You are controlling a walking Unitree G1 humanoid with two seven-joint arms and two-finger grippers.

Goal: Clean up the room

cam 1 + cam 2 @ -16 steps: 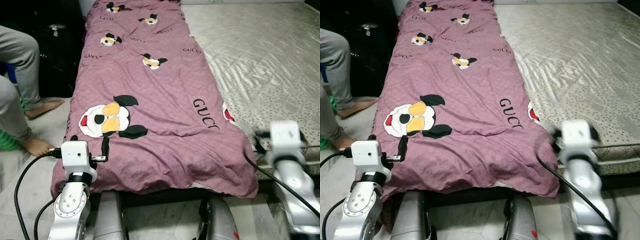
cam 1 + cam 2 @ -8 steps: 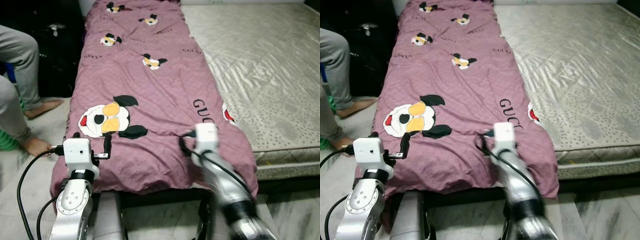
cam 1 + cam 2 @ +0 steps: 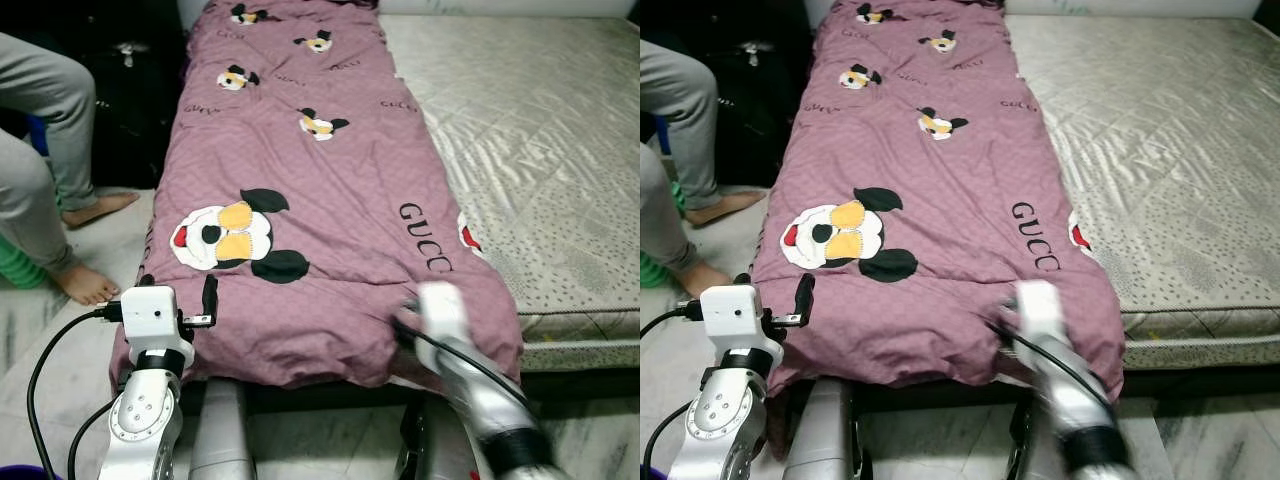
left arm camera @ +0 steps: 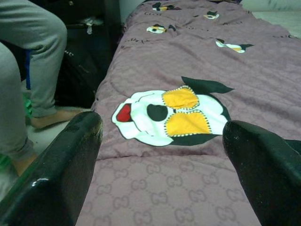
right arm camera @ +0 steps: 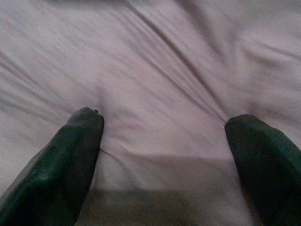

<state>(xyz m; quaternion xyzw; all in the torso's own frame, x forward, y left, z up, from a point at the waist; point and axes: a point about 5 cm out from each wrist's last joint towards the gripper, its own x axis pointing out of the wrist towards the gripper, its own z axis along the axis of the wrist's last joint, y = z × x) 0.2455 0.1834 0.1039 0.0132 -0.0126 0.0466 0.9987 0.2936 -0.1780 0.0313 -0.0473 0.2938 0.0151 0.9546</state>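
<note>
The right end effector (image 5: 164, 141) pressed, fingers apart, on the blanket (image 3: 320, 200); the left end effector (image 4: 160, 165) hovered, fingers apart. It should pinch a deep fold

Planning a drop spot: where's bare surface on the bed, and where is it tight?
Free: the bare mattress beside the purple blanket, out to its foot edge. Crowded: the blanket's foot end, where the left gripper hovers and the right gripper presses in, both open. A person's legs take up the floor beside it.
</note>
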